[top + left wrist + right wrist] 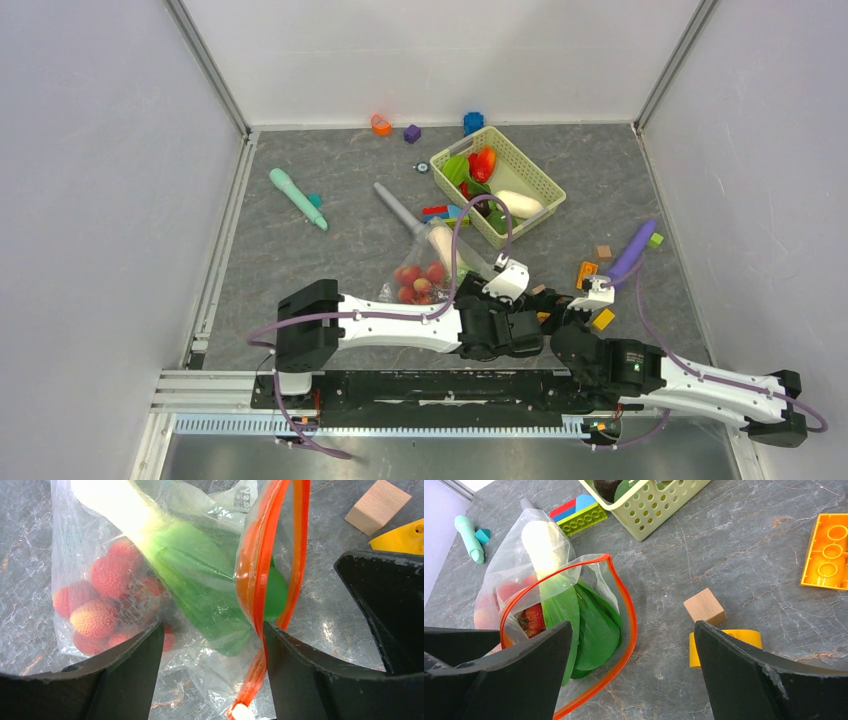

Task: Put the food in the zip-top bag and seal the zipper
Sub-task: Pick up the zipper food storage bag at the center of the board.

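The zip-top bag [420,278] lies on the table in front of the arms, its mouth gaping open. Inside it are red berries [100,600] and a leafy green bok choy [591,625] with a white stalk [541,540]. The zipper [257,595] is an orange-red strip ending in a white slider [242,712]. My left gripper [212,627] is open and straddles the bag's corner, its right finger against the strip. My right gripper [633,625] is open over the mouth's right edge and holds nothing. More food, including a white radish [518,203] and an orange-red piece [483,163], sits in the basket.
The pale green basket [540,175] stands behind the bag. A wooden block [704,606], a yellow block [724,640] and an orange block [829,550] lie right of the bag. Teal [297,197], grey [398,210] and purple [632,252] sticks lie around.
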